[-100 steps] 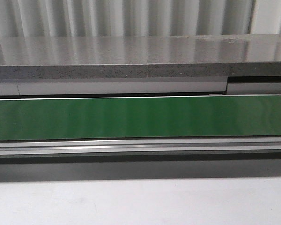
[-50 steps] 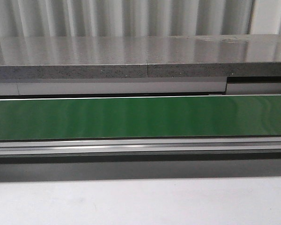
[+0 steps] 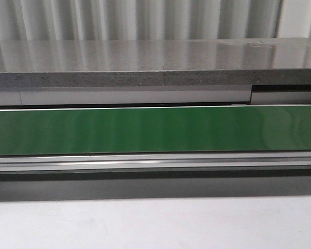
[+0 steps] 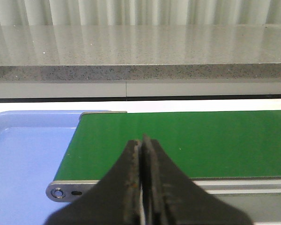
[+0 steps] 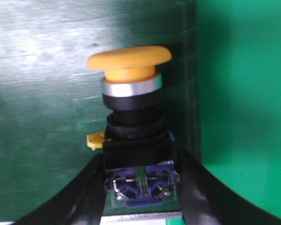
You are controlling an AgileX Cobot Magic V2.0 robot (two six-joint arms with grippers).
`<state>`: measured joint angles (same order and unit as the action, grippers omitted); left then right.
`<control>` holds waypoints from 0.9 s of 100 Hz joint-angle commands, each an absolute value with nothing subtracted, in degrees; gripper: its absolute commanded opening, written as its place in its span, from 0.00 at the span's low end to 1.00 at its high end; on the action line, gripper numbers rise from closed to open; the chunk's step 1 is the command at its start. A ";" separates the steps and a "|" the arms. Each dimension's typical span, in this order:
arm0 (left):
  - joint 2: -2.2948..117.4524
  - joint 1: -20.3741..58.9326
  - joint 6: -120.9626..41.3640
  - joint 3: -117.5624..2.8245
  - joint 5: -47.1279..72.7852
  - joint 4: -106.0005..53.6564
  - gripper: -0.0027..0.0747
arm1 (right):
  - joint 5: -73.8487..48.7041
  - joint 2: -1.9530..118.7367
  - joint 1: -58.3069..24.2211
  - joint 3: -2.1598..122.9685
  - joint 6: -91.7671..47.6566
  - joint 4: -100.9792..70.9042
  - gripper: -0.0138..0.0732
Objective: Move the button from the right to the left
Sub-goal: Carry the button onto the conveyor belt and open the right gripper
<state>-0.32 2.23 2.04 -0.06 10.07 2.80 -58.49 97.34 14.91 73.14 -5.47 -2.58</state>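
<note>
The button (image 5: 133, 126) is sitting right between the fingers of the right gripper (image 5: 141, 187), and that is the whole story of this moment: its blue-grey contact block is lying deepest in the jaws, while the black collar, the silver ring and the yellow-orange mushroom head are pointing straight out past the fingertips, so its long axis is running along the gripper's own reach rather than across it. The two black fingers are flanking the contact block on either side and look to be touching it, though I am judging that the jaws are closing on it rather than seeing a firm squeeze (no gap shows along either flank). Behind the button the green conveyor belt (image 5: 239, 93) is filling the view, so the part is either resting on the belt or hanging just over it; I cannot tell which. The left gripper (image 4: 141, 154) is waiting with its fingers pressed together and nothing between them, hovering above the near end of the same belt, beside the blue tray (image 4: 28, 154) that is lying just past that end. The front view is showing only bare belt, with no arm and no button. The right arm is plainly the nearer one, and it must carry the button toward the tray's end of the belt.
</note>
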 commanded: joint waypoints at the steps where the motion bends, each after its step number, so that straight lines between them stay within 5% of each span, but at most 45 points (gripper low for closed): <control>1: -2.25 2.14 2.32 1.35 5.47 2.83 0.01 | -56.97 95.54 14.91 74.26 -5.40 -3.33 0.35; 20: -2.25 2.14 2.32 1.35 5.47 2.83 0.01 | -56.71 95.44 14.91 74.32 -7.34 -5.35 0.80; 29: -2.25 2.14 2.32 1.35 5.47 2.83 0.01 | -56.71 94.91 14.91 74.32 -8.58 -7.72 0.88; 56: -2.25 2.14 2.32 1.35 5.47 2.83 0.01 | -56.22 88.43 13.14 74.32 -8.58 -9.65 0.75; 90: -2.25 2.14 2.32 1.35 5.47 2.83 0.01 | -56.94 79.37 8.67 74.32 -8.58 -8.54 0.23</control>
